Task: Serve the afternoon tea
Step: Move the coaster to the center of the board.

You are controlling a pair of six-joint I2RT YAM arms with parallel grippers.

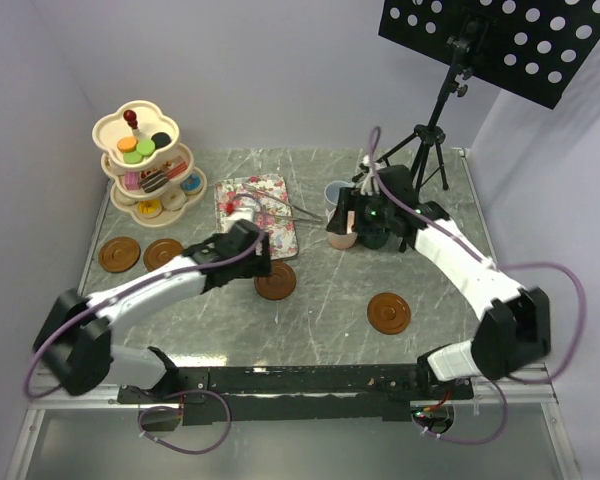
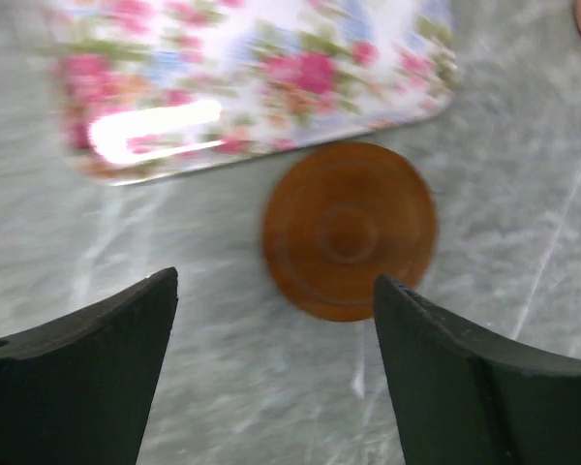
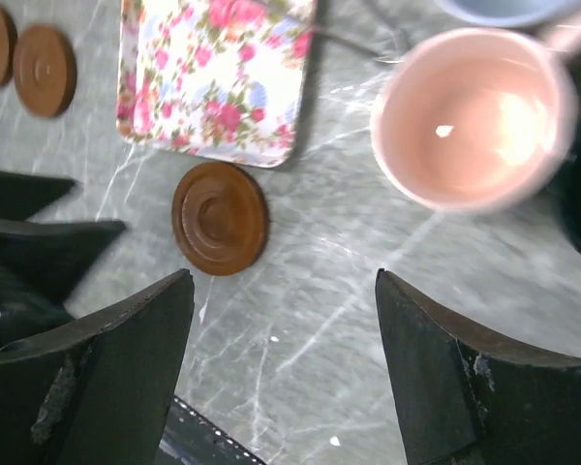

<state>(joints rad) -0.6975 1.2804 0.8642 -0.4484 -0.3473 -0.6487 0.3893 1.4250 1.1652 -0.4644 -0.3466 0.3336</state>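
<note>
Yeah so, left fingers wide, nothing held; brown saucer sits on the table at their 12 o'clock, just beside the floral tray. Right fingers wide too, pink mug at 1 o'clock.

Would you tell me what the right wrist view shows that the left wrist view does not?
Only right wrist: the inside of the pink mug, a blue mug's rim, two more saucers, the open right gripper. Only left wrist: a bright streak on the tray. Both: the tray, the saucer beside it, the left gripper, open.
</note>
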